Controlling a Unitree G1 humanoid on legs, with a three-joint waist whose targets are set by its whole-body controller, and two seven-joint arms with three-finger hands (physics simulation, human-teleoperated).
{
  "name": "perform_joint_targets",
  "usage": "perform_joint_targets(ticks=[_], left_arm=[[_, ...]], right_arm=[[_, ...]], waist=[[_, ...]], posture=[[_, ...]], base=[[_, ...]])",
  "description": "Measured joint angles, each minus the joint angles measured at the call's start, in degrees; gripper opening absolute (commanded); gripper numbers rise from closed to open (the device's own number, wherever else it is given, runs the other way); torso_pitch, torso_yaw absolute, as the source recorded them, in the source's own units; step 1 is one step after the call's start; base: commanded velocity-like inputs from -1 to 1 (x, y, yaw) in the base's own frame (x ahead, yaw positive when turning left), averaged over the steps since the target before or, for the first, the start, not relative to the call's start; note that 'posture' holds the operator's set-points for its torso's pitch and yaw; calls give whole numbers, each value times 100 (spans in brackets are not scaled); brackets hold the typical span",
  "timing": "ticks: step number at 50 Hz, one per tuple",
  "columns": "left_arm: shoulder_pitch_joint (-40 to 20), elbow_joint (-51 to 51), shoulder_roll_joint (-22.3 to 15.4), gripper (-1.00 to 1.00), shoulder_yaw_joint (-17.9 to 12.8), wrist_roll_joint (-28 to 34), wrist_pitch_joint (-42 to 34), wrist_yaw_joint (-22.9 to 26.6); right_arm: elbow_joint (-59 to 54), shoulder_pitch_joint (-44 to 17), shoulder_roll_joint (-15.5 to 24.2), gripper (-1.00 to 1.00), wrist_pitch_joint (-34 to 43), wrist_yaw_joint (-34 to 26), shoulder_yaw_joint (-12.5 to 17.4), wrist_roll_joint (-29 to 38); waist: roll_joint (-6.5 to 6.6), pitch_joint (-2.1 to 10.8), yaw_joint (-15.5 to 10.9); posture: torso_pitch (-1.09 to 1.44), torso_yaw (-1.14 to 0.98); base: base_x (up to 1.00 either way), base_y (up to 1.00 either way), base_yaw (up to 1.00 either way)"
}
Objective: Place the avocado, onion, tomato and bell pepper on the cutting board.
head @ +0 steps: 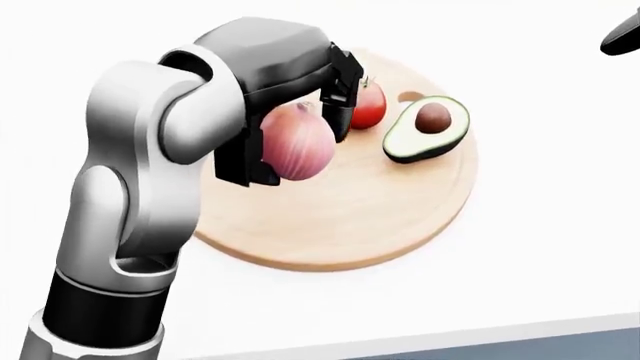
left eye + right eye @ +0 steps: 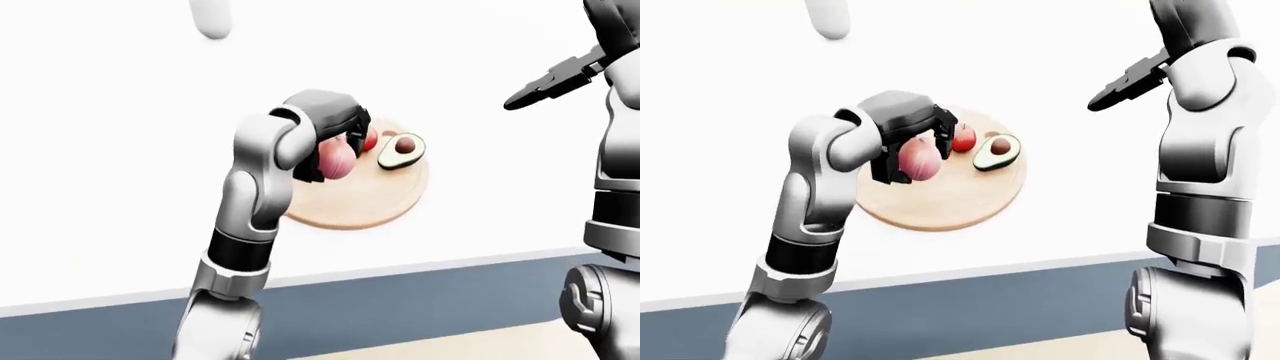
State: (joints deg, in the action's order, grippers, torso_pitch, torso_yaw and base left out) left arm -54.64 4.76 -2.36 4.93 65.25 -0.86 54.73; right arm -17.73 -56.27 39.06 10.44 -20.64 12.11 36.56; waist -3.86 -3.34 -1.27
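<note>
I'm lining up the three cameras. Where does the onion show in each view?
Left-eye view: onion, centre, in the left hand.
Head view: onion, centre-left, over the cutting board.
Right-eye view: onion, left of centre.
Shared landmark: the halved avocado, right of it.
</note>
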Motion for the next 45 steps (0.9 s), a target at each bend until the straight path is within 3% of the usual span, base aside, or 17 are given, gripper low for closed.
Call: perform_joint_targets(ticks=[21,25,29,42,45], left_arm=[[284,124,53,-100,31,1,173,-161],[292,56,34,-51,23,16,199,-131],[306,69,23,-18,26,30,237,-126],[386,-34,19,36,11,75,282,0],[451,-109,12,57,13,92,306,-50]], right_arm=[[-7,131,-27,100,-18,31,12,5],[19,143,-28,100,-17,27,16,-6],[20,138,-23,100,-2,17,14,-10],[-29,212,-59,100,-15,67,11,-15],[-47,223,-75,100,-21,79,1,-15]], waist=[[-2,11,-9],[-5,17,-12],[-5,22,-15],[-10,17,-17],[-6,30,-12]], posture=[[0,0],[0,0],[0,0],[0,0],[0,0]], base=[[0,0,0],[0,0,0],[0,0,0],[0,0,0],[0,0,0]])
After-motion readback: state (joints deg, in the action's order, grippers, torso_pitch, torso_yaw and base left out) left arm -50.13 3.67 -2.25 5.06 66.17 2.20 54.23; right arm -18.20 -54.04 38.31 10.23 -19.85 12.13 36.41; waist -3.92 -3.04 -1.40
